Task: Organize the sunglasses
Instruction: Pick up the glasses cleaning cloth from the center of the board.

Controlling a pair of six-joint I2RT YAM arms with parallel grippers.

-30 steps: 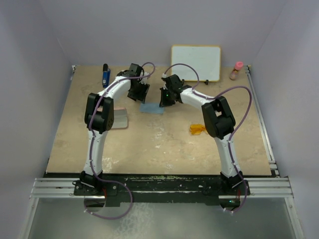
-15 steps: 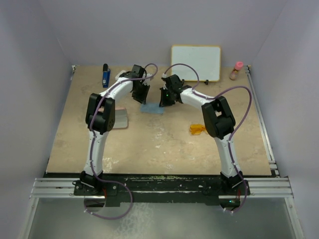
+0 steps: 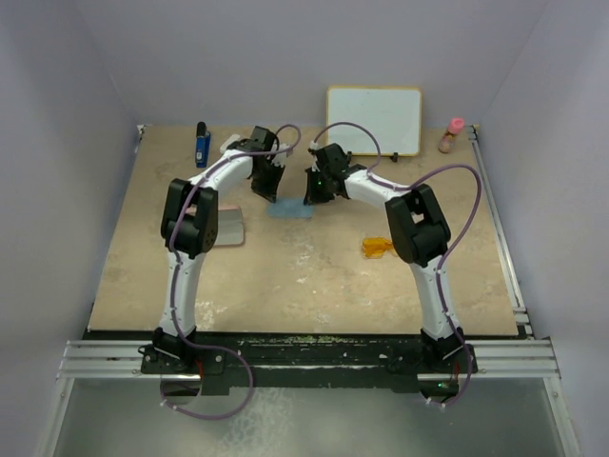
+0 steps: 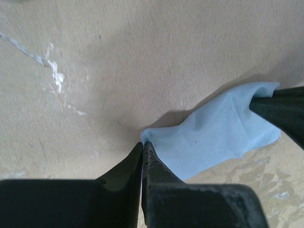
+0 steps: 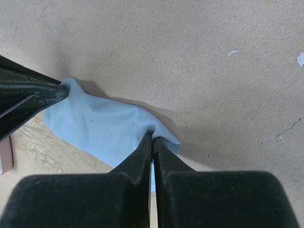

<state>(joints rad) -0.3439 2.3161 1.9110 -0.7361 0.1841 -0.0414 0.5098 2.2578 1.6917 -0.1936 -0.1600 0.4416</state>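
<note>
Well to the left of the blue cloth (image 3: 290, 208), a pink case (image 3: 228, 227) lies flat on the surface (image 3: 285, 286), untouched. Next comes the left claw (image 4: 142, 145), its two fingers pressed fully together and pinching the cloth's left corner. The cloth sags between the two arms, soft and slightly rumpled, its middle resting on the surface. At the cloth's right corner the right claw (image 5: 152, 136) is closed just as tightly, with a fold of fabric nipped between its tips.

The sunglasses (image 3: 377, 248) sit apart from all this, to the right of the cloth and nearer the arm bases, partly tucked under the right arm's elbow in the overhead view. Nothing touches them.

They look like a light thing to lift: thin amber plastic, stiff rather than soft, and probably fragile at the hinges. The lenses will likely be smooth and slippery, and easy to mark, so I would not squeeze across them. A safer hold seems to be the bridge or the upper rim of the frame, pinched gently. They are too small in view to tell whether the temples are folded or open. If open, a temple could swing when lifted. Either claw must drop the cloth before it can reach them.
</note>
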